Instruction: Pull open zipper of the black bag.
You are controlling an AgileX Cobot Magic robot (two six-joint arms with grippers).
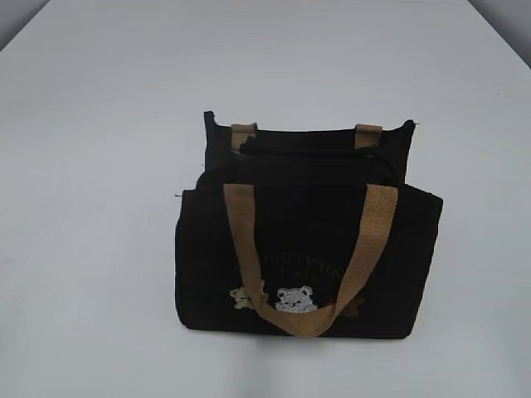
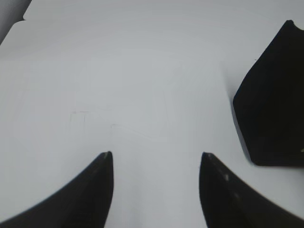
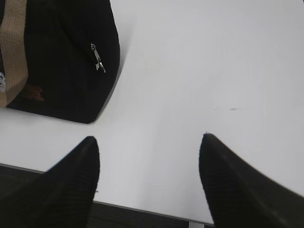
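Note:
The black bag (image 1: 307, 249) stands upright mid-table in the exterior view, tan strap handles hanging over its front above small embroidered bears. Neither gripper shows in that view. In the right wrist view the bag (image 3: 61, 57) fills the upper left, and the zipper's small silver pull tab (image 3: 98, 57) hangs on its side. My right gripper (image 3: 149, 137) is open over bare table, right of and nearer than the bag, holding nothing. The left wrist view has a corner of the bag (image 2: 275, 104) at its right edge. My left gripper (image 2: 156, 154) is open and empty, left of it.
The white table (image 1: 99, 166) spreads all around the bag. Its near edge (image 3: 142, 208) runs just under my right gripper's fingers in the right wrist view, with dark floor below. A table corner (image 2: 19, 19) shows at the upper left of the left wrist view.

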